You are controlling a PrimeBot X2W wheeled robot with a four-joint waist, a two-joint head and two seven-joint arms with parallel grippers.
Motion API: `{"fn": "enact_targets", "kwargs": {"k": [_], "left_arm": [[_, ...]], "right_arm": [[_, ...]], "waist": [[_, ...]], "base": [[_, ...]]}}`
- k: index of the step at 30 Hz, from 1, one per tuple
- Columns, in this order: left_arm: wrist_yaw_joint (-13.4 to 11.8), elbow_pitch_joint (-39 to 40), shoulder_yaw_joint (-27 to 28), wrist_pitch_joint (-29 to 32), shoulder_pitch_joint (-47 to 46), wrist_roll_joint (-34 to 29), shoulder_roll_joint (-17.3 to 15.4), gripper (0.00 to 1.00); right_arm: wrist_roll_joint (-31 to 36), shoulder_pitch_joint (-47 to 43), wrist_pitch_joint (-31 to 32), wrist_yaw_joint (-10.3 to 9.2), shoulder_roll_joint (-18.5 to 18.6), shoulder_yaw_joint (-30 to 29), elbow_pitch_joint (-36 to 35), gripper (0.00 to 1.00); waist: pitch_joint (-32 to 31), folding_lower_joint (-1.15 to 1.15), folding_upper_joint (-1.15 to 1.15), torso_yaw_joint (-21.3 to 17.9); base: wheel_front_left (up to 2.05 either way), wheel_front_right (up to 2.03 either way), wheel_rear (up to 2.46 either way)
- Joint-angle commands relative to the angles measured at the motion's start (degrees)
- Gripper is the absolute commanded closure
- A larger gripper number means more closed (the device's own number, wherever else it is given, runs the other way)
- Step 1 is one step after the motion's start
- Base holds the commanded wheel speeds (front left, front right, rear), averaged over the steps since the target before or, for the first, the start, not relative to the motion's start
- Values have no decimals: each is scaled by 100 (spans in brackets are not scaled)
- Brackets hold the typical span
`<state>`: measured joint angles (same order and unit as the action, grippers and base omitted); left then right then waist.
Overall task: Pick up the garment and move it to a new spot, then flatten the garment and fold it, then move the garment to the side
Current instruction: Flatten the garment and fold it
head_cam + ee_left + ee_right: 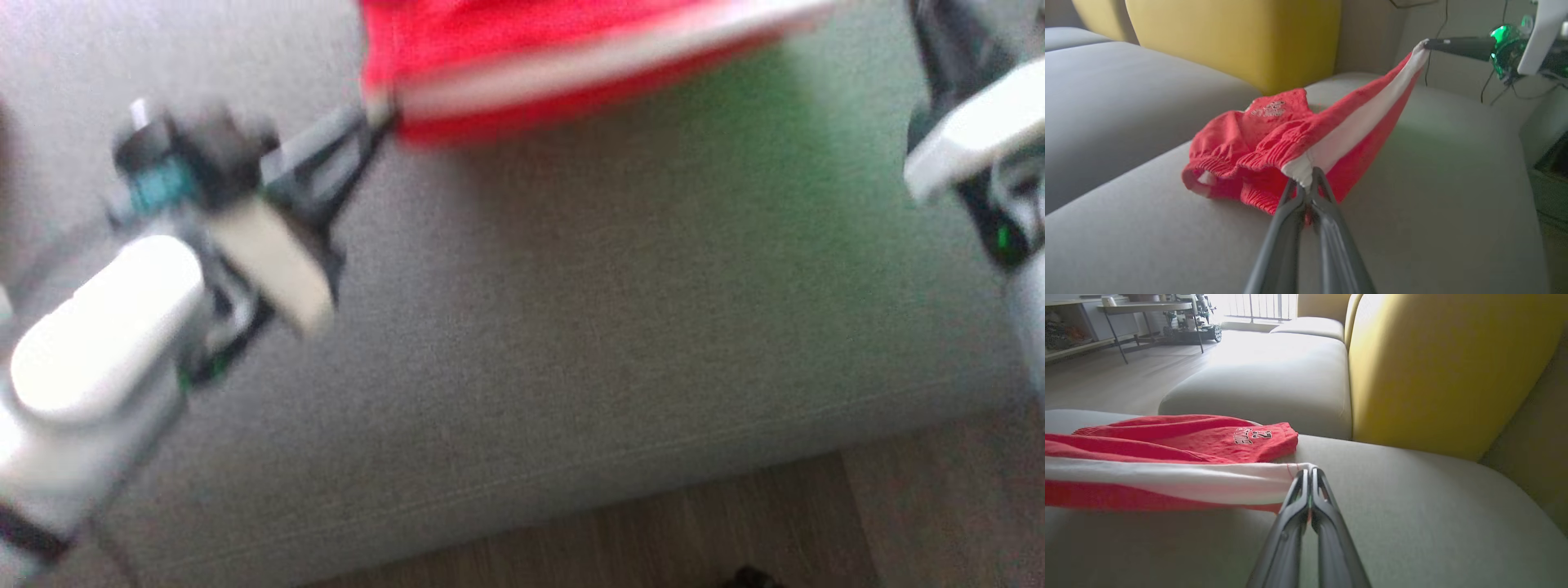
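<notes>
left claw (1308, 181) clamps red knit shorts (1241, 143) | right claw (1309, 473) clamps white stripe (1167, 479) | grey woven cushion (1433, 183)

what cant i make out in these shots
Head view: motion blur smears everything; the top edge cuts off most of the red garment.
Left wrist view: the print on it is too small and soft to read.
Right wrist view: the left edge cuts off the garment's far end.

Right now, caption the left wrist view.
Left hand and right hand stretch red shorts by the white stripe over a sofa.
</notes>
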<state>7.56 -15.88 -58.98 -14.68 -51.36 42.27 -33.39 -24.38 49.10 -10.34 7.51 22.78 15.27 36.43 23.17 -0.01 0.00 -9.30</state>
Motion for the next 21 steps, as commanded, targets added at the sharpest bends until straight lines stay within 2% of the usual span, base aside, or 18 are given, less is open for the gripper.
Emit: {"fn": "enact_targets", "kwargs": {"k": [1,3,4,6,14,17,21], "left_arm": [[-25,199,248,-30,-63,-103,-296,100],[-147,471,266,-30,373,-236,-374,100],[-338,757,243,-31,795,-436,-424,100],[-514,1030,217,-31,1196,-545,-449,100],[-1020,1814,32,-29,2210,-778,-653,100],[-1099,2076,44,-24,2382,-626,-649,100],[-856,2102,102,-26,2329,-232,-286,100]], "right_arm": [[-27,-187,18,-2,182,-29,-266,100],[1,-700,130,-2,254,-182,-601,100],[26,-1266,283,-2,253,-380,-963,100],[96,-1839,467,-2,230,-619,-1368,100],[511,-3706,1414,-2,-122,-1794,-3432,100],[664,-4008,1800,-2,-307,-2057,-4048,100],[993,-3968,2336,-2,-536,-2279,-4289,100]], "waist": [[-269,1,0,3],[-437,1,0,15],[-606,1,0,32],[-725,1,0,53],[-966,1,0,189],[-934,1,0,262],[-828,1,0,488]], "base": [[0,0,0],[0,0,0],[0,0,0],[0,0,0],[0,0,0],[0,0,0],[0,0,0]]}}
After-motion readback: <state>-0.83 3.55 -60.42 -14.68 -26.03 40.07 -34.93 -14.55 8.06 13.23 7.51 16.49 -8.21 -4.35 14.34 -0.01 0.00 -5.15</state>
